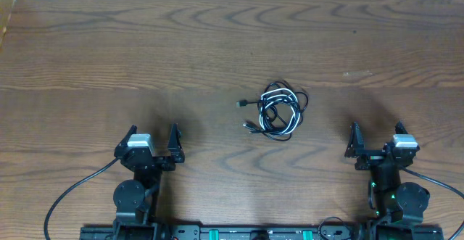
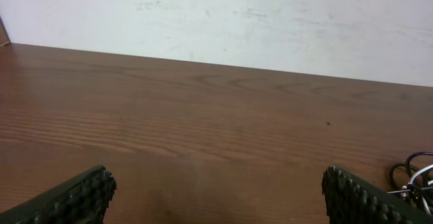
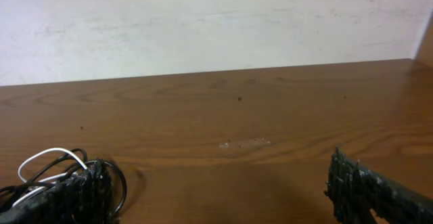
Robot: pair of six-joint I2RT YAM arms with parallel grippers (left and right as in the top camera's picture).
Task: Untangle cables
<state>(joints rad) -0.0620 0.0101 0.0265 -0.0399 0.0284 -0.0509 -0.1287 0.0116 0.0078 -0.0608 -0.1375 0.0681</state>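
The tangled black and white cables (image 1: 277, 112) lie on the tabletop (image 1: 145, 51) between the left gripper (image 1: 153, 130) and the right gripper (image 1: 376, 127), both wide open, touching neither.

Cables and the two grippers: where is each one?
cables (image 1: 279, 113), overhead view, middle of the tangled bundle.
left gripper (image 1: 153, 129), overhead view, midway between its fingertips.
right gripper (image 1: 376, 126), overhead view, midway between its fingertips.

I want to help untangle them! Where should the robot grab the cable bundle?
Probably the loose plug end sticking out of the cable tangle toward the open left hand. Come down from above on that side: the end seems to lie flat, apart from the crowded loops.
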